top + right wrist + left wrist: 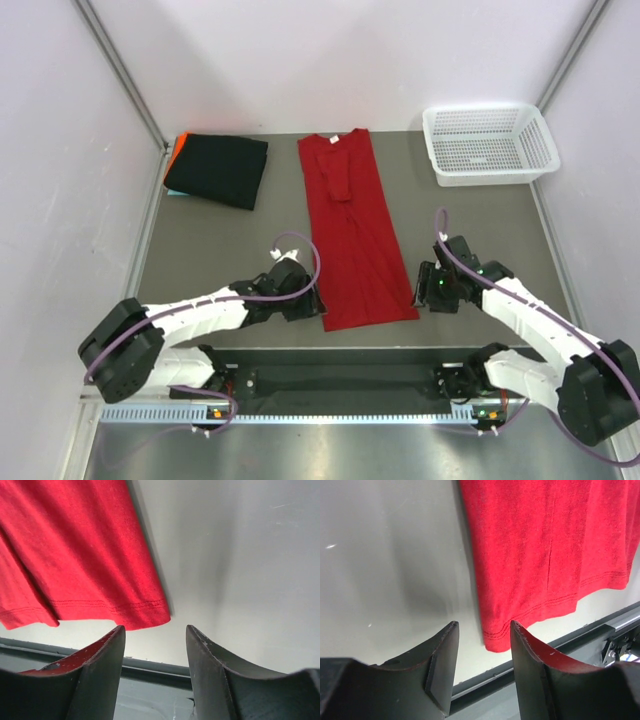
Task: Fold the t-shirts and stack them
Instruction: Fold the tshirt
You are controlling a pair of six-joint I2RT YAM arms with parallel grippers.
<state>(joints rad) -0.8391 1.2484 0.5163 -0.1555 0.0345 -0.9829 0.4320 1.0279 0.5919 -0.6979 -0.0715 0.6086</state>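
Red t-shirt lay mid-table as a strip, long axis running far edge to near edge. Left gripper sat just beside the hem's left corner and right gripper beside its right corner, equally near. Both had jaws parted and empty.

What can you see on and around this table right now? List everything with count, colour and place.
red t-shirt: one, bright red, folded into a long strip down the table's middle, hem nearest the arms
black t-shirt: one, black, folded, far left corner
orange edge: one, orange, peeking from under the black t-shirt's far left corner
light-blue edge: one, pale blue, under its near left side
basket: one, white mesh, far right corner
table: one, dark grey
left gripper: one, black, open, at the red hem's left corner
right gripper: one, black, open, at the hem's right corner
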